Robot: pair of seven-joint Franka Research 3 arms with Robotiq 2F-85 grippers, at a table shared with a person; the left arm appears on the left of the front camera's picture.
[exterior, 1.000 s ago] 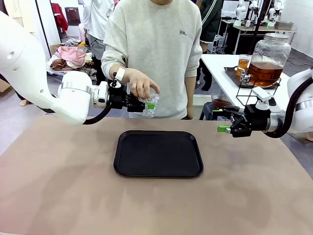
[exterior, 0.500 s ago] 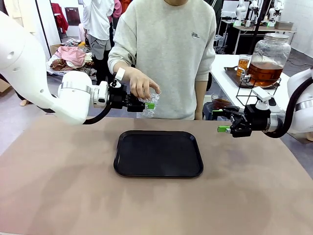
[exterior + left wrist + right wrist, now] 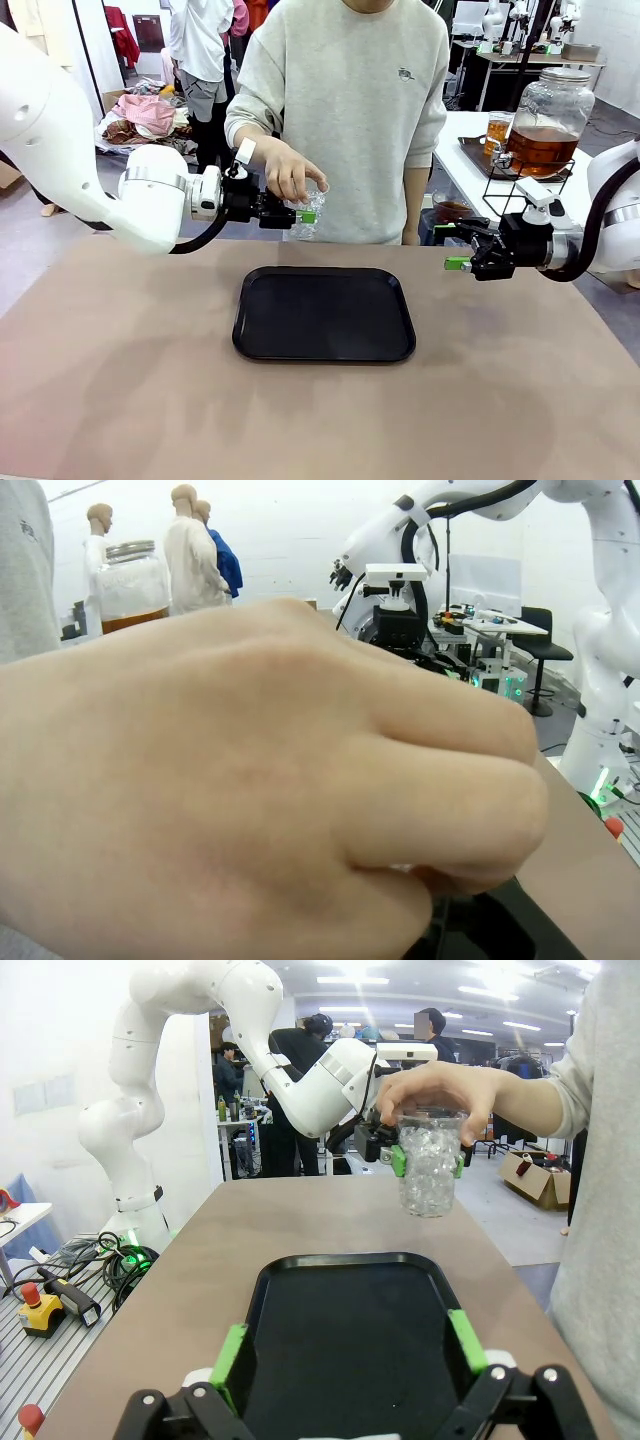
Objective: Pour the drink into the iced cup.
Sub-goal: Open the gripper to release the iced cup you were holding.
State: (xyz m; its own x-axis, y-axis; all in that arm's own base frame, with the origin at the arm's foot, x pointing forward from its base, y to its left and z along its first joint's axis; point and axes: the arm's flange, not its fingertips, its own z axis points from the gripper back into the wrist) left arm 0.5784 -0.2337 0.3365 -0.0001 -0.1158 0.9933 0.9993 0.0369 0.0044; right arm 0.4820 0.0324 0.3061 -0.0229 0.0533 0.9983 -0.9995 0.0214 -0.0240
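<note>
An iced cup (image 3: 305, 220), clear plastic and full of ice cubes, hangs above the table's far edge. A person's hand (image 3: 288, 168) holds it from above by the rim. My left gripper (image 3: 302, 216) is around it; in the right wrist view its green pads (image 3: 397, 1160) press both sides of the cup (image 3: 428, 1168). The hand (image 3: 250, 780) covers my left fingers in the left wrist view. The drink (image 3: 541, 148) is amber liquid in a big glass jar on the side table at right. My right gripper (image 3: 452, 247) hovers open and empty, right of the tray; its own view shows it (image 3: 348, 1360) spread wide.
A black tray (image 3: 323, 312) lies in the middle of the brown table, below and in front of the cup. The jar stands on a wire stand beside a glass of tea (image 3: 497, 130). A clear container of reddish-brown drink sits behind my right gripper.
The person's body has shifted to the right. The hand, the cup and both grippers have stayed where they were.
</note>
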